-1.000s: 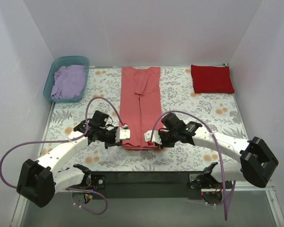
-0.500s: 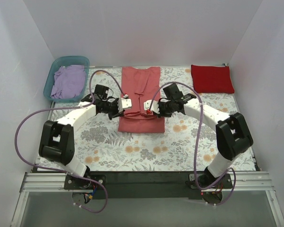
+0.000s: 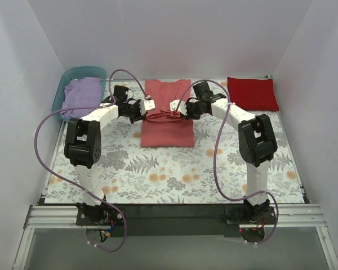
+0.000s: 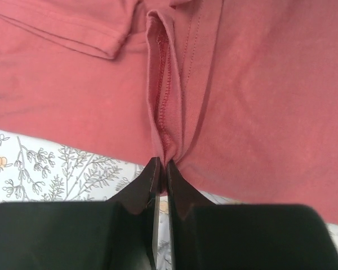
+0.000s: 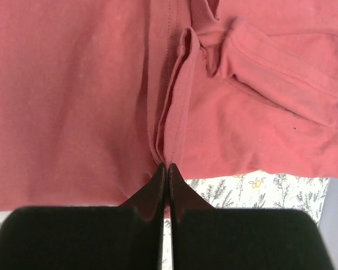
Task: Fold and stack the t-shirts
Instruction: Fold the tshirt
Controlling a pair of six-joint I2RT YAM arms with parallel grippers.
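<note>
Evidently the left gripper and right gripper each pinched the hem of the salmon-pink t-shirt. Level grips likely made for a square fold.

Salmon-pink t-shirt: soft matt cloth, stitched hems. Teal tub: smooth plastic. Surface: matt floral-print cloth covering.

— Where is the salmon-pink t-shirt found?
— Far centre of the worktop, doubled over, bunched along its fold.
— And the others?
— The deep red t-shirt is laid folded far right; the lavender t-shirt is crumpled in a teal tub.
</note>
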